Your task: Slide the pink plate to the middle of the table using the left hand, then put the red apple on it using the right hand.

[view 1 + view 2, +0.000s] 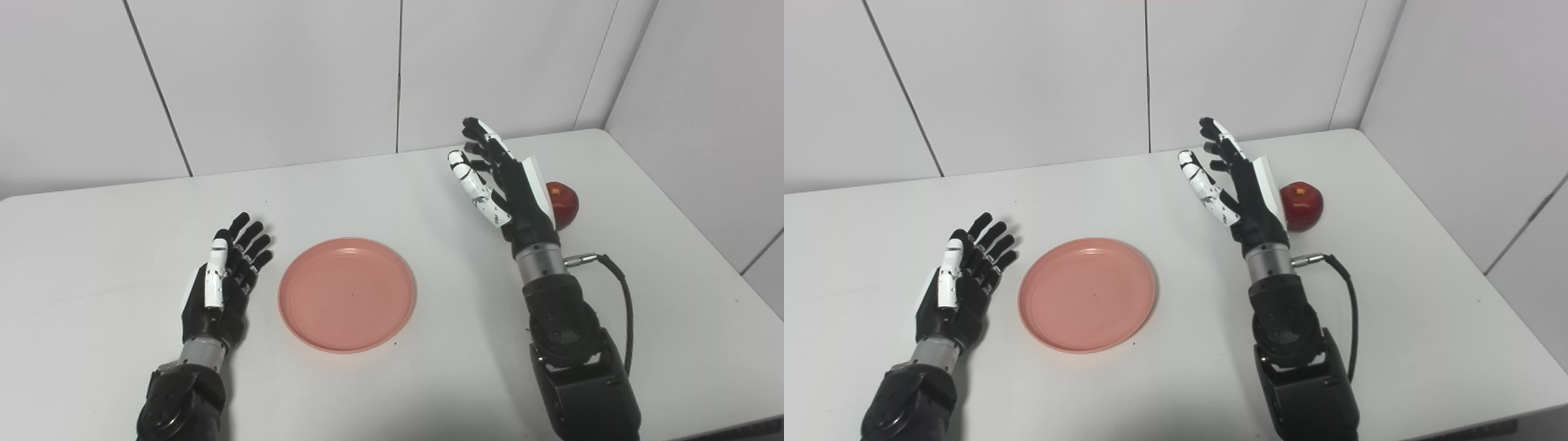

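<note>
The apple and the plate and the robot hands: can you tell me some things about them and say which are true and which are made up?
1. The red apple sits on the pink plate. False: it rests on the table, right of the right hand, apart from the plate.
2. The left hand lies beside the plate with its fingers spread. True.
3. The right hand is holding the apple. False: it is open, with the apple behind it.
4. The plate has nothing on it. True.
5. The left hand is gripping the plate's rim. False: there is a gap between them.
</note>
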Robot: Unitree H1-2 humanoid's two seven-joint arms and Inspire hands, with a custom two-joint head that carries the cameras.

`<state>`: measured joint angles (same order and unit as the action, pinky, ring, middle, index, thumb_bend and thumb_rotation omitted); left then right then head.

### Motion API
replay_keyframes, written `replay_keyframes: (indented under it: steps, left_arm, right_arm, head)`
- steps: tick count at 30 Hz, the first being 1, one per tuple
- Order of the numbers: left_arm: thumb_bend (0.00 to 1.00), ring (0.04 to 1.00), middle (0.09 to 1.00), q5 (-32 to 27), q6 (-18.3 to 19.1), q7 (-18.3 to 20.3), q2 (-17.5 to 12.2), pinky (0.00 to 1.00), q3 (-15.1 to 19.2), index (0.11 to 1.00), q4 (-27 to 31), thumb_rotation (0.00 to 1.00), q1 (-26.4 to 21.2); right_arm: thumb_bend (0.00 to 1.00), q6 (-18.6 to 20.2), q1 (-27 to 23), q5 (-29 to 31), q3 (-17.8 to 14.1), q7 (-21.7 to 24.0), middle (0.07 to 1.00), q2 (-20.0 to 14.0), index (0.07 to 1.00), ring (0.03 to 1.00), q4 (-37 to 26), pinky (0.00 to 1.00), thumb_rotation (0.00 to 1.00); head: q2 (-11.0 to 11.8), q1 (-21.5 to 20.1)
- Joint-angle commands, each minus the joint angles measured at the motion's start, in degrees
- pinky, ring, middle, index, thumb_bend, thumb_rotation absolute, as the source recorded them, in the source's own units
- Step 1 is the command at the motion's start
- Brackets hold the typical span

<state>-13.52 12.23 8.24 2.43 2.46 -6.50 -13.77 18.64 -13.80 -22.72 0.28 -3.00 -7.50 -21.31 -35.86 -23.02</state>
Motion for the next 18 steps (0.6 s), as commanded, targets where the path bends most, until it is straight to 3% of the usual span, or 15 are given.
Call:
replay_keyframes:
  steps: [1, 6, 11, 18]
  left_arm:
    - [0.37, 0.900, 0.908, -0.51, 0.75, -0.33, 0.05, 0.90, 0.28, 0.891, -1.47, 1.00, -0.04]
    - [0.37, 0.901, 0.907, -0.32, -0.39, 0.12, -0.22, 0.90, 0.14, 0.890, -1.92, 1.00, 0.15]
    - [0.37, 0.900, 0.909, -0.55, -0.38, 0.15, -0.19, 0.90, 0.24, 0.893, -2.21, 1.00, 0.10]
    - [0.37, 0.897, 0.905, -0.94, -0.40, 0.08, -0.51, 0.90, 0.18, 0.888, -2.39, 1.00, 0.04]
  right_arm:
    - [0.66, 0.81, -2.90, -2.44, -0.57, -0.95, 0.884, -0.51, 0.877, 0.870, -2.69, 0.81, 0.71]
    - [0.72, 3.14, -4.39, -7.54, -1.81, -0.28, 0.880, -2.35, 0.887, 0.832, -5.91, 0.71, 0.57]
    - [0.77, 4.50, -5.09, -11.98, -2.56, 0.53, 0.879, -4.58, 0.902, 0.852, -7.14, 0.77, 0.52]
    - [0.87, 4.10, -4.91, -13.46, -5.47, -0.48, 0.888, -6.51, 0.927, 0.857, -6.54, 0.75, 0.47]
  head:
    - [0.06, 0.06]
    - [0.56, -0.51]
    - [0.82, -1.01]
    - [0.87, -1.70]
